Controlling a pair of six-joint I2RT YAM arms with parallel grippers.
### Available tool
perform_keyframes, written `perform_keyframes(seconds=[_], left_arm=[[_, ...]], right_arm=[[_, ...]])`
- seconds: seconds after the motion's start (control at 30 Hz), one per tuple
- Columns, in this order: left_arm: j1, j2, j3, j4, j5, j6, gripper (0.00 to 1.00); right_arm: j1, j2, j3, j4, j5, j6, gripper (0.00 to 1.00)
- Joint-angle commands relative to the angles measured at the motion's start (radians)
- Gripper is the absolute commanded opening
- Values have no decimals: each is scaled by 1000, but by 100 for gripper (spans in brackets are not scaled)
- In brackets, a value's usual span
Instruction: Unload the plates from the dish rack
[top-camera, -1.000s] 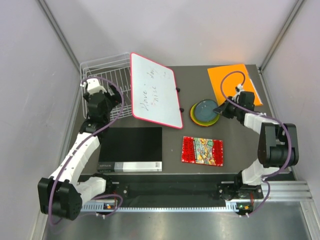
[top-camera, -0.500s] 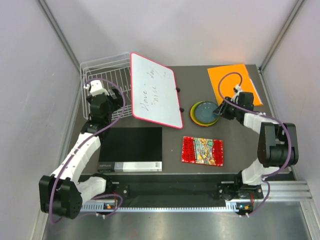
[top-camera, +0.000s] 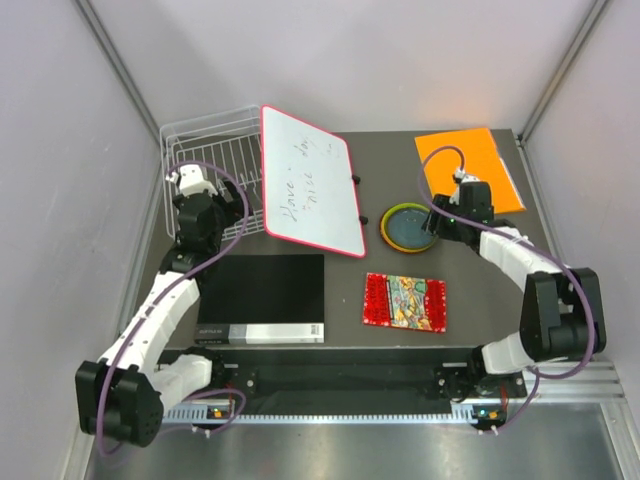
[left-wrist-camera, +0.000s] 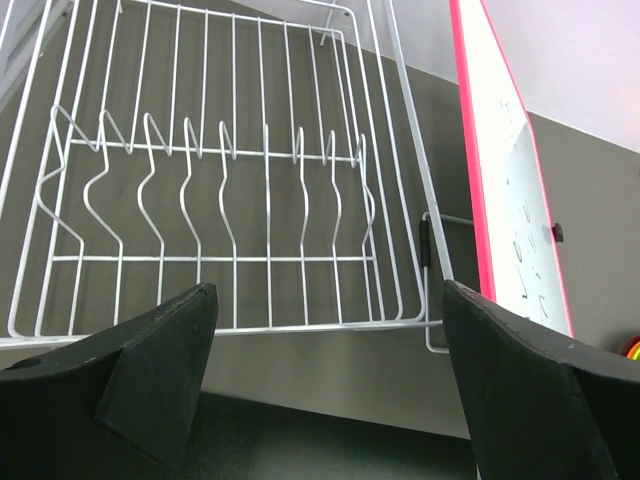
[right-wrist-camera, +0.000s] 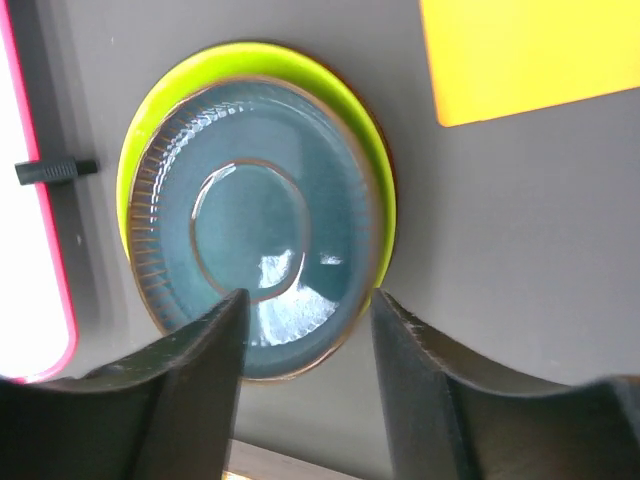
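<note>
The whiteboard (top-camera: 310, 182) stands just right of the dish rack (top-camera: 205, 150) at the table's far left. The left wrist view shows the rack's upright prongs (left-wrist-camera: 225, 150), with the left gripper (left-wrist-camera: 325, 290) spread wide and holding nothing. The right wrist view shows the teal plate (right-wrist-camera: 250, 225) stacked on the lime green plate (right-wrist-camera: 260, 55), with the right gripper (right-wrist-camera: 308, 300) parted over them.

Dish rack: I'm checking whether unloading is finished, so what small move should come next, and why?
Probably just lift the right gripper clear and stop. In the left wrist view the dish rack shows only bare prongs. The teal plate lies on the lime green plate on the table. The left gripper is open too, holding nothing.
</note>
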Motion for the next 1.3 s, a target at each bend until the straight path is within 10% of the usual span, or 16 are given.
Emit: perform_keyframes(seconds=[0.0,0.43,0.9,1.27], left_arm=[[6,-36,-23,4,16,1,96],[-3,-188,-122,-67,104,-67,94],[-11,-141,-267,221,-212,157,95],[-11,-214,-313,214,-61,177,95]], right_arm=[[38,-92,51,-44,172,-31,59],[39,-383,-194,55,289,57,66],[153,-444,-381,366,653,-33,64],[191,-534,-450,404,726,-87,66]])
